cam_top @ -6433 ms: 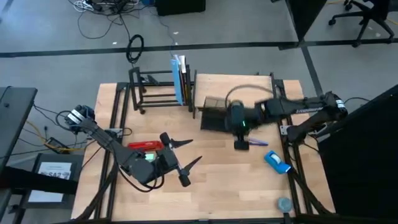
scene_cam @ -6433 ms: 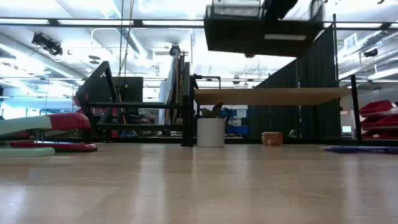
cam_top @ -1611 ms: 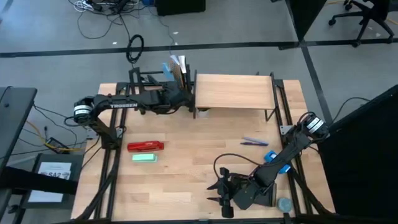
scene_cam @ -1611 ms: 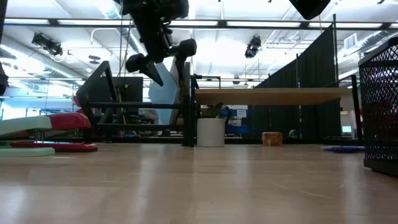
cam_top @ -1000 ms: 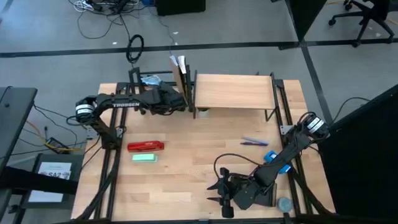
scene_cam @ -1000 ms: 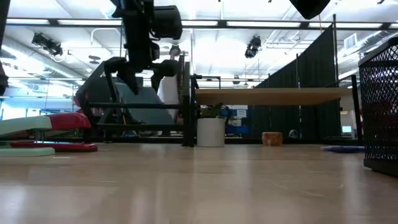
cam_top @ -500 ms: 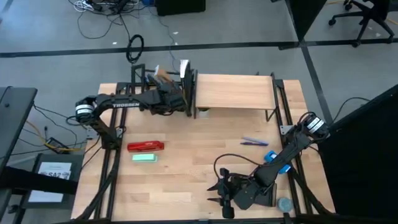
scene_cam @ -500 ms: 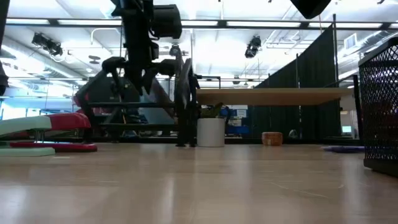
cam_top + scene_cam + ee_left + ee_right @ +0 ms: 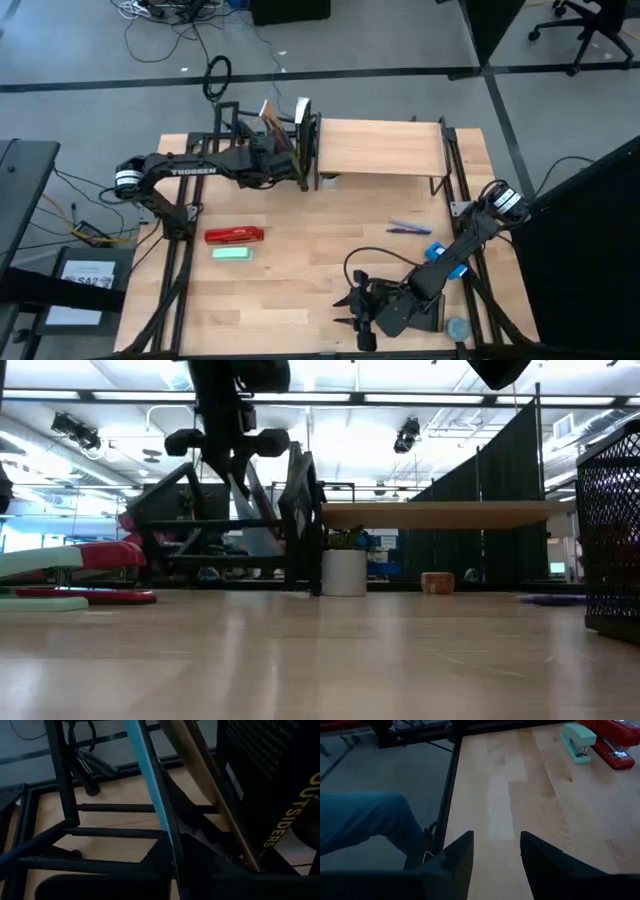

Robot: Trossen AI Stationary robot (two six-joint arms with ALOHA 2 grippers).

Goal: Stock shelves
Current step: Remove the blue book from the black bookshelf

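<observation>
Two shelves stand along the far edge of my table: the black tube-frame rack (image 9: 262,140) on the left and the wood-topped shelf (image 9: 378,147) just beside it on the right; my left gripper (image 9: 283,160) reaches into the rack among leaning books (image 9: 285,120), and whether its fingers are parted or closed I cannot tell; from my left wrist a light-blue book (image 9: 150,775) and a tan one (image 9: 200,770) slant across the rack's bars. My right gripper (image 9: 352,305) rests low near the front edge, well apart from both shelves, fingers spread and holding nothing; a red stapler (image 9: 233,235) and mint stapler (image 9: 231,254) lie on the left side.
</observation>
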